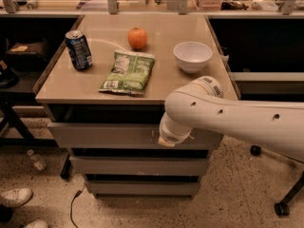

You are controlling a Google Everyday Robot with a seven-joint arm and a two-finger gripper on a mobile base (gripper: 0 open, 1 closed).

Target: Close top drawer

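The top drawer (102, 135) is the wide grey front panel just under the tan tabletop; it stands out a little from the cabinet, with a dark gap above it. Small pale marks show near its middle, next to my arm. My white arm reaches in from the right, and its wrist end presses against the drawer front right of the middle. The gripper (161, 137) sits at that end, against the panel; its fingertips show just below the wrist.
On the tabletop (190, 87) lie a blue soda can (79, 50), an orange (137, 38), a green chip bag (128, 71) and a white bowl (192, 56). Two shorter grey drawer fronts (137, 166) sit below. A water bottle (36, 160) and shoes (14, 197) lie on the floor at left.
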